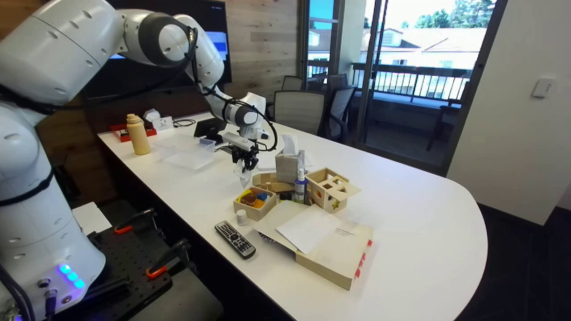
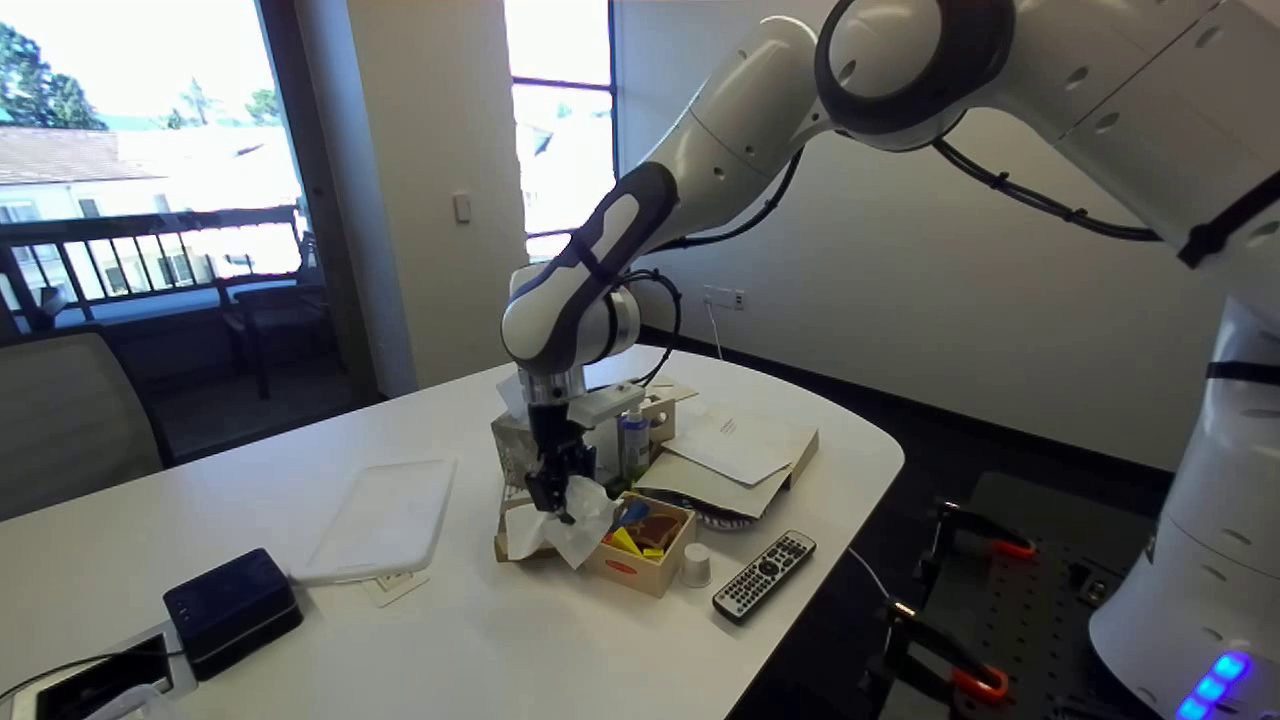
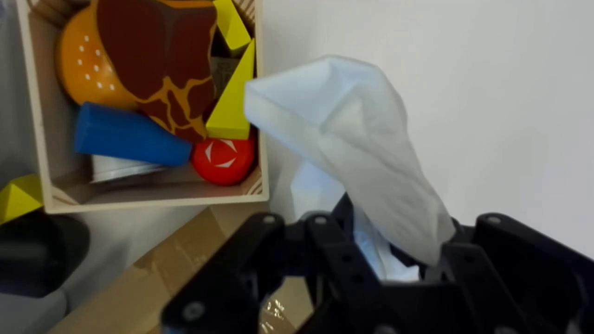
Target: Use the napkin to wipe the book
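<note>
"One crumpled off-white paper napkin (image 3: pixel 371 134) is dangling from the black gripper (image 2: pixel 560 508), which is pinching it. What are you worrying about?"

"Snagging. An open light-wooden box of toy food (image 2: pixel 645 579) is sitting just beside the gripper. If we're travelling low, that loose paper could be catching on the rim and tearing or slipping out."

"And the large cream book with red tabs (image 1: pixel 344 254)?"

"It's lying well apart from the gripper, past that box, so I'm guessing no wiping is happening yet. A blue-and-white spray bottle (image 1: pixel 300 189) and a grey cube tissue box (image 1: pixel 286 169) are standing near the gripper too; a sideways swing could be toppling the bottle."

"Anything on the cover?"

"A flat white paper sheet (image 1: pixel 308 229) is lying across part of it, looking loose. Rubbing there could be dragging the sheet along, leaving the book unwiped. And if the napkin is bunching aside, the bare gripper could be scraping the cover."
</note>
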You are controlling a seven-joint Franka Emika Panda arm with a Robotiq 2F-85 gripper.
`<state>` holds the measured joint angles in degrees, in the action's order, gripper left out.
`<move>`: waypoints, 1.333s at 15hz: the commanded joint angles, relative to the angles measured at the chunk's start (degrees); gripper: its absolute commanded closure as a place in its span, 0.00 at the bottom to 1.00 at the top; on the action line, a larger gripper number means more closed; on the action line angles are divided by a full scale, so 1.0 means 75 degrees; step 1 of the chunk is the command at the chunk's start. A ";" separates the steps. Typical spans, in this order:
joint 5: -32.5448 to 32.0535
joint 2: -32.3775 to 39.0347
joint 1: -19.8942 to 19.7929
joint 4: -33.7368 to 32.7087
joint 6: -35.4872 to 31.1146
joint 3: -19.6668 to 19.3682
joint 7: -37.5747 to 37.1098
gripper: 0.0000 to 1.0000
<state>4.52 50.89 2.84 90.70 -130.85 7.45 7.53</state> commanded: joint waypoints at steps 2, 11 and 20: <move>-0.0505 0.1072 0.0282 -0.1148 0.0237 -0.0195 0.0066 0.97; -0.0456 0.1892 0.0151 -0.2327 0.0787 0.0200 0.0643 0.49; -0.0307 0.1046 -0.0038 -0.2508 0.1832 0.0383 0.1141 0.00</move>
<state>1.33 62.32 3.70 70.95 -119.28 9.96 14.50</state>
